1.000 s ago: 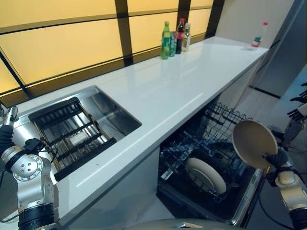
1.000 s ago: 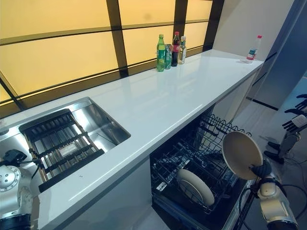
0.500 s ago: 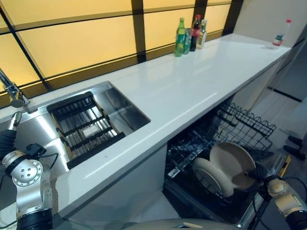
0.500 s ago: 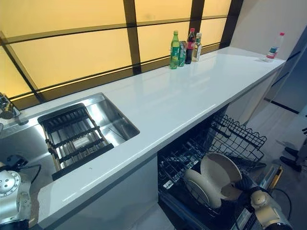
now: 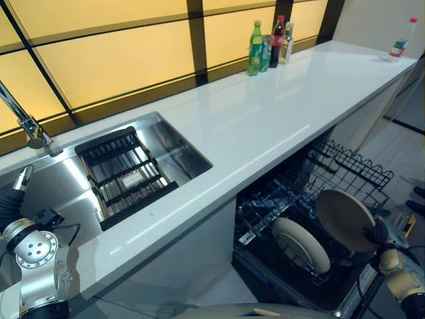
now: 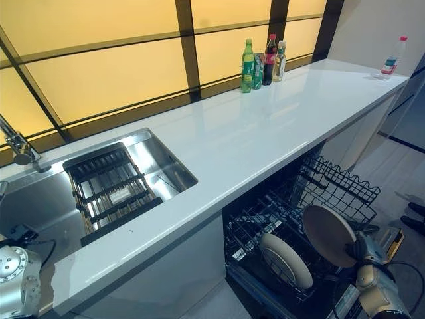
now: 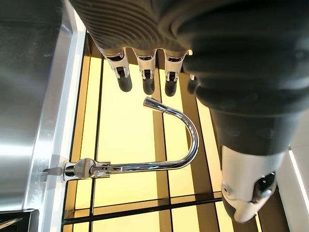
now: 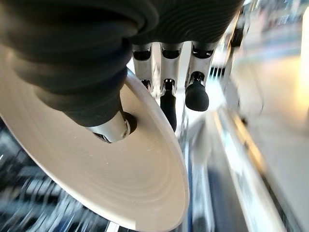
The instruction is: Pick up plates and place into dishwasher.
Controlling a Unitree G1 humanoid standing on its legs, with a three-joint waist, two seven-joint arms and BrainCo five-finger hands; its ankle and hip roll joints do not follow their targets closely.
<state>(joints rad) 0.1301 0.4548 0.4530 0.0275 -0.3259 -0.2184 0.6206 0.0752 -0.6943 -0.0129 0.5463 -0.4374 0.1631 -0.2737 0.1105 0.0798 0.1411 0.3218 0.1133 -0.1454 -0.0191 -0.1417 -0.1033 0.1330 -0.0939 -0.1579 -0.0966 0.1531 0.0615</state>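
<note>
A beige plate [image 5: 344, 219] stands on edge over the open dishwasher's lower rack [image 5: 265, 206], just right of a second plate [image 5: 300, 244] that sits in the rack. My right hand [image 5: 380, 232] is shut on the first plate's right rim. In the right wrist view its thumb [image 8: 108, 128] presses the plate's [image 8: 120, 183] inner face and the fingers lie behind the rim. My left hand [image 7: 145, 72] hangs open over the sink, fingers straight, holding nothing.
A white counter [image 5: 265, 113] runs above the dishwasher, whose door [image 5: 358, 292] is folded down; a wire basket [image 5: 345, 166] sticks out behind the plates. A steel sink [image 5: 172, 143] holds a black rack [image 5: 123, 176] beside a faucet [image 7: 178, 145]. Bottles [image 5: 269, 43] stand by the window.
The right hand brought the plate down from above the door into the rack beside the racked plate, then tipped it more upright and slightly right. The head camera also shifted.
</note>
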